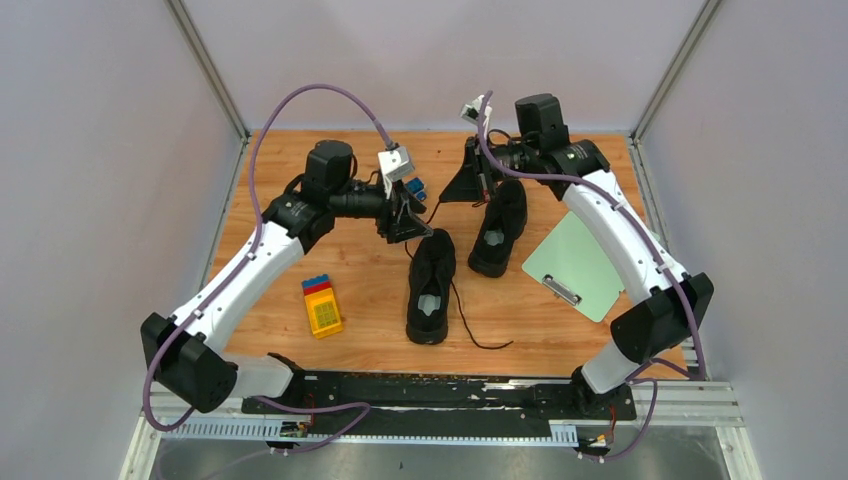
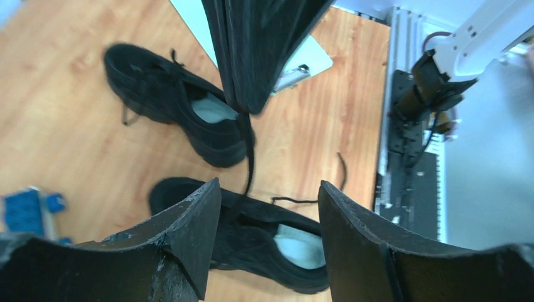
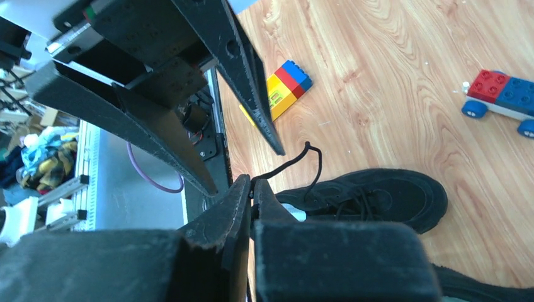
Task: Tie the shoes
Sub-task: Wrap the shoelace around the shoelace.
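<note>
Two black shoes lie on the wooden table, one in the middle [image 1: 430,290] and one further back right [image 1: 500,228]. My right gripper [image 3: 252,184] is shut on a thin black lace [image 3: 296,158] that runs up from the middle shoe [image 3: 378,195]. In the left wrist view that lace [image 2: 250,151] hangs from the right gripper [image 2: 242,110] down to the near shoe [image 2: 277,236]. My left gripper [image 2: 269,189] is open above this shoe with nothing between its fingers [image 2: 189,233]. From above, the left gripper [image 1: 408,228] and the right gripper [image 1: 447,196] stand close together.
A pale green clipboard [image 1: 575,262] lies right of the shoes. A yellow toy block [image 1: 322,305] sits front left, and a red and blue brick car [image 3: 504,94] is at the back. Another loose lace [image 1: 480,340] trails from the middle shoe toward the front edge.
</note>
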`<state>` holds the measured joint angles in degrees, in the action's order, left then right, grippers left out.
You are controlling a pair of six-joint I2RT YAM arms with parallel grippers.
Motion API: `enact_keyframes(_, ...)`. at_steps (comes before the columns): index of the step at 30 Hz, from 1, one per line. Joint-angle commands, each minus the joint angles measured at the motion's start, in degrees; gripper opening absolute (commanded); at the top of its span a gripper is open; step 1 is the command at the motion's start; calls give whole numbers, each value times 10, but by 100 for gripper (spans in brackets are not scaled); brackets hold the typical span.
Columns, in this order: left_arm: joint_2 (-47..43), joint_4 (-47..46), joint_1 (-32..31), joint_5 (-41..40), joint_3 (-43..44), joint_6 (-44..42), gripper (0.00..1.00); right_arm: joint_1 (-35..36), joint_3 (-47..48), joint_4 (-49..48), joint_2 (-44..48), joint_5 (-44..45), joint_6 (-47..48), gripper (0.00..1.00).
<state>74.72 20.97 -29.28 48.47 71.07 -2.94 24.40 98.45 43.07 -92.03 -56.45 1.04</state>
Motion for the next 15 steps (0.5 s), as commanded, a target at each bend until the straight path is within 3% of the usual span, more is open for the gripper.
enact_keyframes(1, 8, 78, -1, -12, 59, -178, 66, 24, 45, 10, 22, 5, 53, 0)
enact_keyframes(4, 12, 85, -1, -12, 76, -192, 64, 25, 68, 10, 17, -1, 52, 0)
enact_keyframes(15, 14, 62, -1, 8, 68, -169, 33, 28, 64, 10, 19, -2, 56, 0)
